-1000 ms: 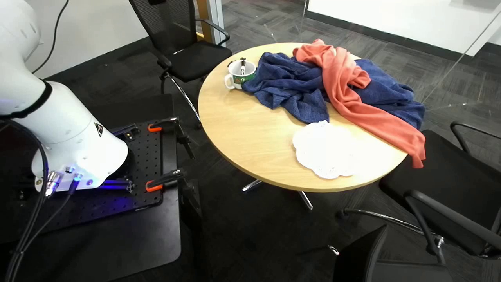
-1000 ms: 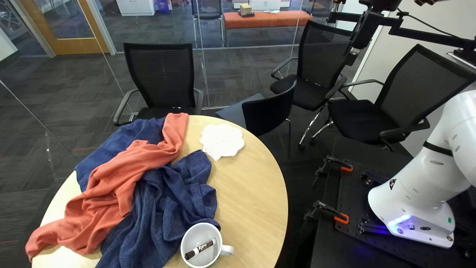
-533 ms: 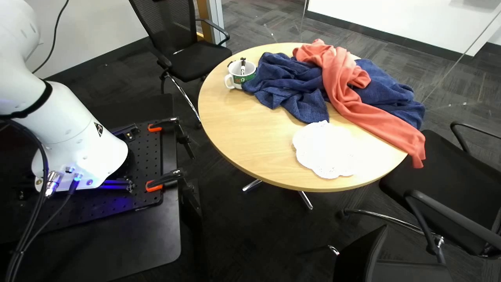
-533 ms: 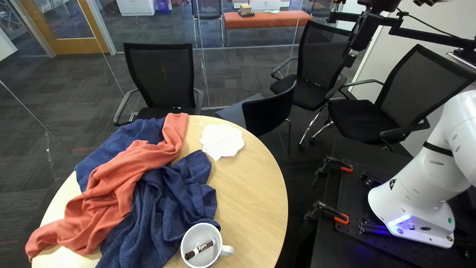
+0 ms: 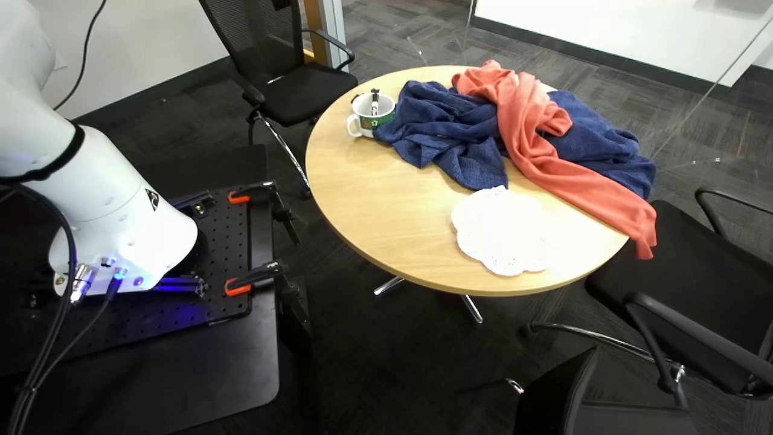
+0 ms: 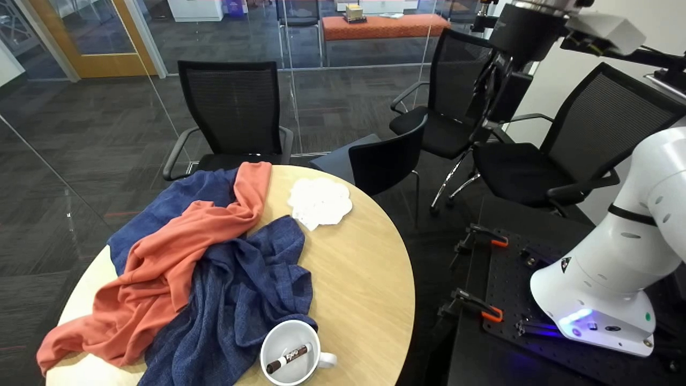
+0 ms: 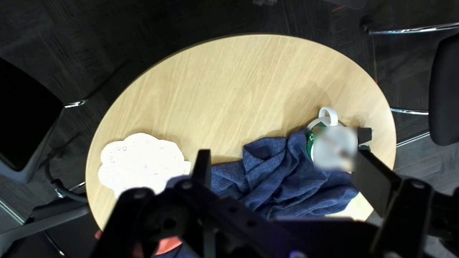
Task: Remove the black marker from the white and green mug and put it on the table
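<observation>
In an exterior view, a small, ceramic-looking white mug with a green printed band [image 5: 369,121] is seen standing upright on a round counter with a light wood top [image 5: 374,199], its handle turned toward the white, jointed robot arm [image 5: 115,193]; a rumpled navy-blue cloth [image 5: 447,128] is bunched beside it, apparently touching. In an exterior view, the thin, stick-shaped black-and-white marker [image 6: 289,358] can be made out inside the mug, tilted rather than upright, so its removal is judged not yet begun; the dark lower end of the arm is held well apart from the mug. In the wrist view, the fingers [image 7: 374,182] are spread wide apart, with nothing clamped between them; the mug is shown toward the right of that view, its mouth too blurred for the marker to be told. The step in hand is judged to be the approach, best done by having the marker centred between the fingers before any descent, with their closing line set across its length. The gap should be narrowed before the rim is reached, so that the mug is neither straddled nor pushed into the cloth. Once pinched, the marker should be lifted straight clear of the rim, then laid flat on bare counter and released low, so that rolling is discouraged.
</observation>
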You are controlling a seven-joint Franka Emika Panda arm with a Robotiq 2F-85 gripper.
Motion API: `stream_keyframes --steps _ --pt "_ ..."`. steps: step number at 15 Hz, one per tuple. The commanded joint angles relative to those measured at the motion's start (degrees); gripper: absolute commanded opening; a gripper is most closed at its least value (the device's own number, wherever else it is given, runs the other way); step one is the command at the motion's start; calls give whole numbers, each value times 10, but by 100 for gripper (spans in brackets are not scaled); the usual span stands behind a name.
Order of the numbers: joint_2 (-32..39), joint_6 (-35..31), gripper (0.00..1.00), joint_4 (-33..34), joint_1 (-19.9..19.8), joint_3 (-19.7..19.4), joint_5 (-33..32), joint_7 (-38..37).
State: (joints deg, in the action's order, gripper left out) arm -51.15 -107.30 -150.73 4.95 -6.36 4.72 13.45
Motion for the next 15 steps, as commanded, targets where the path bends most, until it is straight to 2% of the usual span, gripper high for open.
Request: stream_keyframes --steps 1,7,8,15 --pt "13 -63 100 -37 41 23 24 28" --pt "38 -178 100 -90 122 44 60 70" --pt "28 -148 100 -80 104 45 44 48" --pt "31 -152 100 -82 108 46 46 47"
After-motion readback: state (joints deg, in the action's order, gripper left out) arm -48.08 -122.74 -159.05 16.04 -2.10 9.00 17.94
